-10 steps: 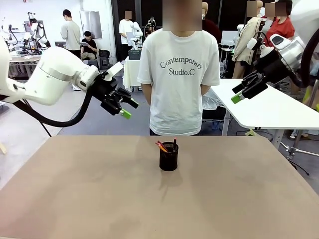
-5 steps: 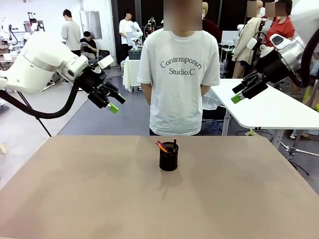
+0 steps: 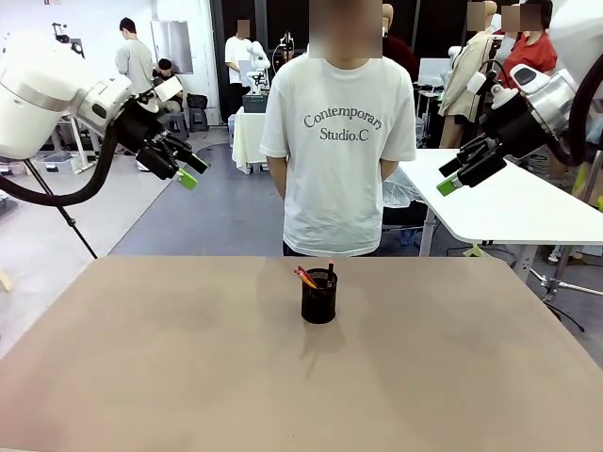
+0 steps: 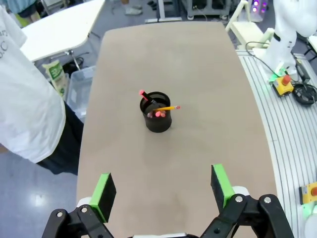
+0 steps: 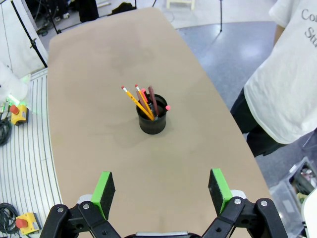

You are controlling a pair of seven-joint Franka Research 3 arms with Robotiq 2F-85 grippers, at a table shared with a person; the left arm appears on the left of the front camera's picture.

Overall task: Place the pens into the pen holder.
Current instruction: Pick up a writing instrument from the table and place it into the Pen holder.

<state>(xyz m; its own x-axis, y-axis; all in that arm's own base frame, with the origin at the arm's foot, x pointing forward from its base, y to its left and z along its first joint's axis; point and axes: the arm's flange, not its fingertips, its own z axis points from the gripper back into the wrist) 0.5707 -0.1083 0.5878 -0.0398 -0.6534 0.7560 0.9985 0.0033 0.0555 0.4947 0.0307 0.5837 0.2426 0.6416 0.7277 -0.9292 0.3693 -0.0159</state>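
The black mesh pen holder [image 3: 319, 296] stands near the middle of the brown table [image 3: 188, 377], toward the far edge. Several pens [image 3: 307, 277] stick up out of it, among them a yellow-orange pencil [image 5: 137, 102] and red and dark ones [image 5: 151, 102]. The holder [image 4: 157, 114] and the pens [image 4: 166, 107] inside it are also seen from the left wrist. My left gripper [image 3: 187, 172] is raised high at the upper left, open and holding nothing. High at the right, my right gripper [image 3: 451, 176] is open too. Both are far from the holder [image 5: 152, 120].
A person in a white T-shirt [image 3: 337, 141] stands at the far side of the table with hands behind the back. A white table [image 3: 509, 202] stands at the back right. Other people are farther off in the room.
My left arm has risen and swung back to the left, away from the table's middle. The right arm, the holder and the pens have not moved.
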